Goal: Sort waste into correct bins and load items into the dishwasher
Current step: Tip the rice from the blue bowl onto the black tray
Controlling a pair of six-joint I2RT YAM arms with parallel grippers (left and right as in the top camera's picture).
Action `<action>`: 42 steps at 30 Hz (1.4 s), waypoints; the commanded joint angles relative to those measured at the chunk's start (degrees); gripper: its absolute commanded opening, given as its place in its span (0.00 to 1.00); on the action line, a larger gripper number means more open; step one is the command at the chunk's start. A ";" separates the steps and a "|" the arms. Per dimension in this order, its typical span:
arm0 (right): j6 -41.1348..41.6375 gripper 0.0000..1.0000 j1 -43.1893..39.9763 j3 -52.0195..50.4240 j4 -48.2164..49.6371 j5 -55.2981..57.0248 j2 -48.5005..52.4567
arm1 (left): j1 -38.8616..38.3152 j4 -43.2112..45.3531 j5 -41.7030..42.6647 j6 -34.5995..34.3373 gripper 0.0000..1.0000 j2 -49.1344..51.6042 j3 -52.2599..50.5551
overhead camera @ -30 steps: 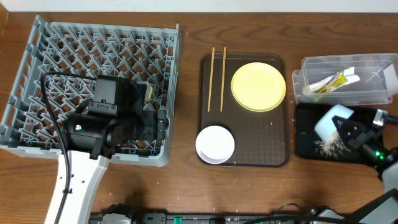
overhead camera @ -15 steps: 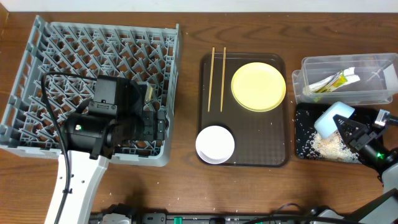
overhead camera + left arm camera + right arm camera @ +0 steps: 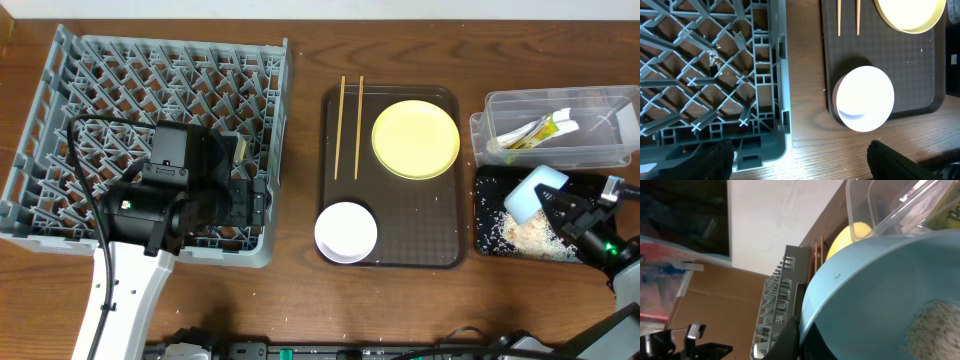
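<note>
1. Light-blue bowl (image 3: 536,190): smooth, tilted above black tray (image 3: 480,180); rim clenched in right fingers (image 3: 792,340).
2. Rice crumbs (image 3: 535,237): pale heap in tray.
3. Left fingers (image 3: 900,162): spread, empty, over dish rack (image 3: 60,120) edge.

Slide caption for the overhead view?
Right gripper holds light-blue bowl tilted over black tray, rice crumbs piled inside; left arm hovers above grey rack.

White arm links (image 3: 118,292), boxy black wrist housings (image 3: 170,190) — a looped black cable (image 3: 78,165), small green lights (image 3: 126,205)
</note>
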 commanded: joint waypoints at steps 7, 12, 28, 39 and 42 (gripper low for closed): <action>6.38 0.01 2.97 0.04 0.28 5.35 -0.04 | -0.17 1.38 0.50 0.81 0.87 0.04 1.25; 6.93 0.01 4.15 0.02 2.51 3.74 -0.07 | -0.17 0.85 0.50 0.81 0.87 0.04 1.25; 10.49 0.01 6.58 0.02 6.88 3.45 -0.17 | -0.17 0.70 0.50 0.81 0.87 -0.02 1.25; 11.74 0.02 22.75 3.82 2.58 11.61 -10.03 | -0.17 1.40 0.50 0.79 0.87 -0.02 1.25; 10.21 0.02 33.33 9.27 -5.29 28.17 -13.81 | -0.17 1.77 0.48 0.79 0.87 -0.02 1.25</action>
